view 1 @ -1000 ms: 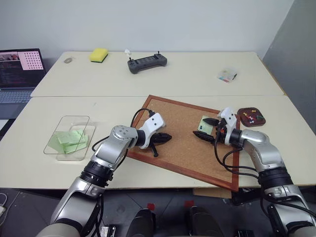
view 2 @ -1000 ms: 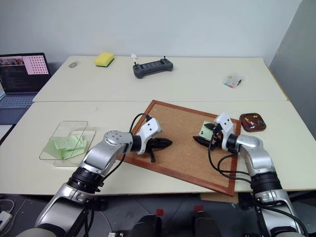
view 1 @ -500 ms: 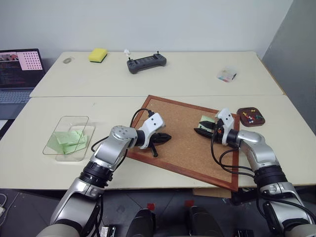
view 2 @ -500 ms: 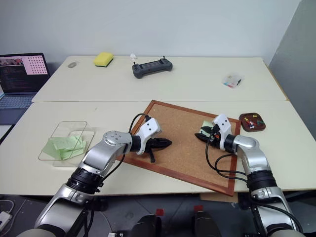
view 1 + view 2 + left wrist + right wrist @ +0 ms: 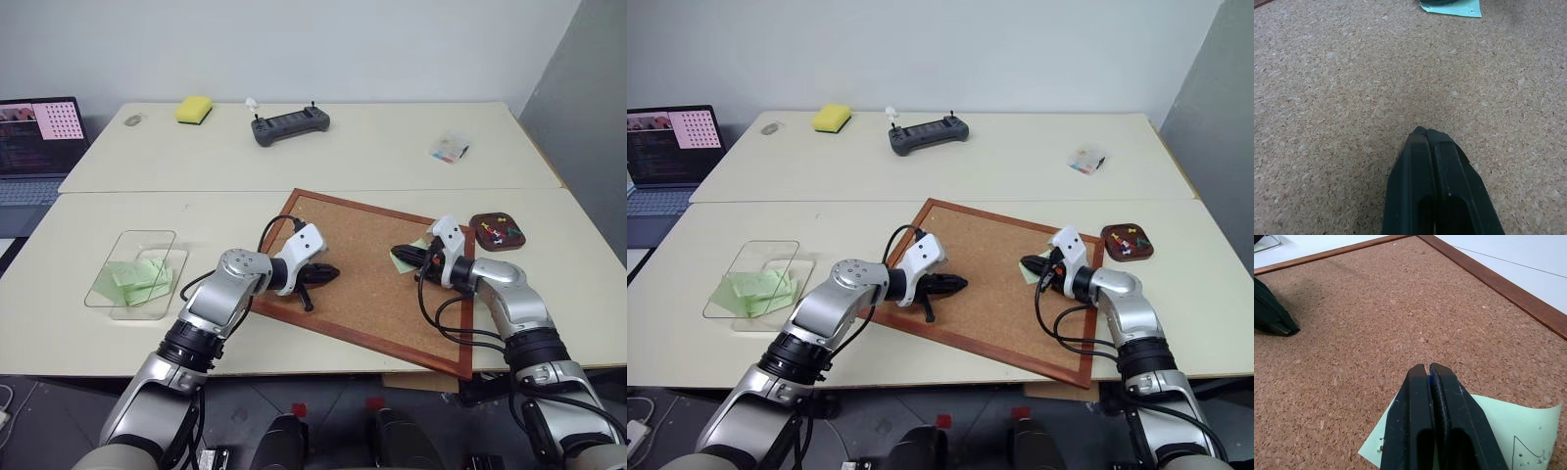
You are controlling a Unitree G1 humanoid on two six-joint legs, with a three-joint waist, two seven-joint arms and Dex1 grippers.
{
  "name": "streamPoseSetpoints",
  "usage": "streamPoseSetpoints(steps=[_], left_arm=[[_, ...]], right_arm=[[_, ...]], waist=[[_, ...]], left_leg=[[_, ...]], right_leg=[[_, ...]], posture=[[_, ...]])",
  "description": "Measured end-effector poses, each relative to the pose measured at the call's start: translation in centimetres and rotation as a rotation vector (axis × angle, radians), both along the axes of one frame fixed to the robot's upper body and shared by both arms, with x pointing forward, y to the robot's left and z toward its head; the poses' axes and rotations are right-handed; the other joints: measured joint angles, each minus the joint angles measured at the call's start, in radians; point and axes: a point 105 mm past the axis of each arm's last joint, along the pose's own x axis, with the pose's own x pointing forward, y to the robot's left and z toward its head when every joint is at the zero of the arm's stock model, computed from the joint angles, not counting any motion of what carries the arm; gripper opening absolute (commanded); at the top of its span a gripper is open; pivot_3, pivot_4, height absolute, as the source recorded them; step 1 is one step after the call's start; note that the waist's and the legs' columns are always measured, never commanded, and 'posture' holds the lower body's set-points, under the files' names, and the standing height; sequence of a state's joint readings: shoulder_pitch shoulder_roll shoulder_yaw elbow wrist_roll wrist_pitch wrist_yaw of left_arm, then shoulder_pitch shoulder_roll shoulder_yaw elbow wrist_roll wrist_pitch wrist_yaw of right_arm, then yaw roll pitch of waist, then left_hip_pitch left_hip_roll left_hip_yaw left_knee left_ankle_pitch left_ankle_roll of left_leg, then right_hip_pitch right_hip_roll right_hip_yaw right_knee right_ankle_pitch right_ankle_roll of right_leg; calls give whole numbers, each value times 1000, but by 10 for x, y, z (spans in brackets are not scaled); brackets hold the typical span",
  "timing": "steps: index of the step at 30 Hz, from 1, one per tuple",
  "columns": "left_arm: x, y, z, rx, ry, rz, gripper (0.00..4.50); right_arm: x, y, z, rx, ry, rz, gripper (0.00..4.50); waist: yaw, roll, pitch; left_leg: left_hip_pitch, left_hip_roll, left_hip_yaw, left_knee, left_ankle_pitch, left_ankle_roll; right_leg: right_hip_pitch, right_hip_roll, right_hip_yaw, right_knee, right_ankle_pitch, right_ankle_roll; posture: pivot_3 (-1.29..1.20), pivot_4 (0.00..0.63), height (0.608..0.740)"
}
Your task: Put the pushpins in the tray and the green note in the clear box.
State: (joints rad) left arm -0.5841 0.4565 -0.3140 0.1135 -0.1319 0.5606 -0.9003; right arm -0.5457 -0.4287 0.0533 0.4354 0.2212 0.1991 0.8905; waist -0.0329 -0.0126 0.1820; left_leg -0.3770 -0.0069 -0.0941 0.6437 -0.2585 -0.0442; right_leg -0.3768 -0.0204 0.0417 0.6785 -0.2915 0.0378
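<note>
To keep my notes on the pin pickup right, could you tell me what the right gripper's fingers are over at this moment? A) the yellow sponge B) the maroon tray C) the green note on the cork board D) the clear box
C: the right gripper, its fingers shut, sits over the green note that lies on the cork board.

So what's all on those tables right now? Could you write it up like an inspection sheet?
Surface: two cream tables; cork board on the near one.
Job's things: green note on the board under the right gripper; tray holding pushpins; clear box with other green notes.
Clutter: yellow sponge, grey controller, small clear packet.
Grippers: left gripper shut, empty; right gripper shut on something small and blue at the note.
Cables: black wrist cables.
Surroundings: laptop, white wall.
</note>
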Motion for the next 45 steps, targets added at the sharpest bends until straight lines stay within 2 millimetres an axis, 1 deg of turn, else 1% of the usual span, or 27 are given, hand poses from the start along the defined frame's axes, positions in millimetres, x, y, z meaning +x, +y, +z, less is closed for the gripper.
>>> streamPoseSetpoints(steps=[3,4,7,9,10,15,17,18,19,20,21,23,26,27,28,29,31,35,41,45], left_arm=[[-1,0,1,-2,-5,-4,0],[-1,0,1,-3,-4,-3,0],[-1,1,1,-3,-3,-2,0],[-1,0,1,-4,-4,-1,0],[-1,0,1,-5,-4,-2,0],[-1,0,1,-8,-11,-6,0],[-1,-1,1,-18,-23,-11,394],[-2,-2,3,-61,-14,-5,462],[-3,-4,8,-160,20,21,682],[-4,-7,18,-278,66,44,913],[-4,-8,27,-342,82,51,1106],[-7,-4,46,-445,107,65,1566],[-15,2,65,-561,171,60,2218],[-18,2,68,-592,198,52,2480],[-21,1,71,-628,227,56,2627],[-22,-1,72,-655,251,60,2841],[-25,-7,70,-696,309,70,3115],[-28,-20,68,-769,403,89,3115],[-27,-37,70,-822,427,103,3115],[-25,-40,75,-834,419,99,3115]], right_arm=[[-2,-1,7,25,16,0,59],[-3,1,15,51,1,16,59],[-10,14,51,109,-81,85,59],[-13,18,66,127,-108,106,59],[-14,18,70,138,-111,109,59],[-15,18,76,159,-92,87,59],[-15,19,78,168,-95,84,0],[-15,20,79,173,-98,80,0],[-15,22,82,179,-106,74,0],[-15,24,84,184,-115,68,0],[-15,25,85,188,-120,65,0],[-15,26,86,192,-122,54,0],[-15,27,88,190,-133,48,0],[-16,28,89,191,-139,48,0],[-16,30,91,190,-147,51,0],[-17,32,92,192,-154,56,0],[-20,37,95,191,-172,73,0],[-27,46,101,187,-214,103,0],[-36,57,99,179,-243,120,0],[-39,62,100,184,-253,126,0]], waist=[[0,0,0],[0,0,0],[0,0,0],[0,0,0],[1,0,0],[1,0,0],[1,0,0],[1,0,0],[1,0,1],[1,-2,2],[1,-3,2],[0,-3,3],[-1,-3,3],[-1,-3,3],[0,-3,3],[1,-3,3],[1,-3,3],[1,-3,3],[1,-3,3],[1,-3,3]], left_leg=[[-4,0,-1,0,0,0],[-4,0,-2,0,0,0],[-4,0,-4,0,0,0],[-4,0,-5,0,0,0],[-4,0,-5,0,0,0],[-4,0,-4,0,0,0],[-4,0,-5,0,0,0],[-4,0,-5,0,0,0],[-6,0,-5,0,0,0],[-10,0,-6,1,0,0],[-15,0,-7,2,0,0],[-16,0,-8,1,0,0],[-16,0,-8,1,0,-1],[-16,0,-8,1,0,-1],[-16,0,-8,1,0,-1],[-16,-1,-8,1,0,-1],[-16,-1,-8,2,0,-1],[-16,-1,-8,2,0,-1],[-16,-1,-7,2,3,-5],[-16,-1,-6,1,3,-6]], right_leg=[[-4,0,0,1,0,0],[-5,0,0,1,0,0],[-4,0,0,1,0,0],[-3,0,-1,0,0,0],[-3,0,-1,0,0,0],[-4,0,-1,0,0,0],[-4,0,-1,0,0,0],[-4,-1,0,0,0,0],[-6,-1,0,1,0,0],[-9,-1,-1,1,0,0],[-13,-1,-2,2,0,0],[-14,-1,-2,1,0,0],[-14,-1,-2,1,0,0],[-14,-1,-2,1,0,0],[-14,-1,-2,0,0,0],[-14,-2,-2,0,0,0],[-13,-2,-2,0,0,0],[-13,-2,-2,0,0,0],[-13,-1,-2,1,0,0],[-13,-1,-2,1,0,0]], posture=[[0,150,740],[0,150,740],[0,150,740],[0,150,740],[0,150,740],[0,150,740],[0,150,740],[0,150,740],[0,150,740],[0,150,740],[0,150,740],[0,150,740],[0,150,740],[0,150,740],[0,150,740],[0,150,740],[0,150,740],[0,150,740],[0,150,740],[0,150,740]])
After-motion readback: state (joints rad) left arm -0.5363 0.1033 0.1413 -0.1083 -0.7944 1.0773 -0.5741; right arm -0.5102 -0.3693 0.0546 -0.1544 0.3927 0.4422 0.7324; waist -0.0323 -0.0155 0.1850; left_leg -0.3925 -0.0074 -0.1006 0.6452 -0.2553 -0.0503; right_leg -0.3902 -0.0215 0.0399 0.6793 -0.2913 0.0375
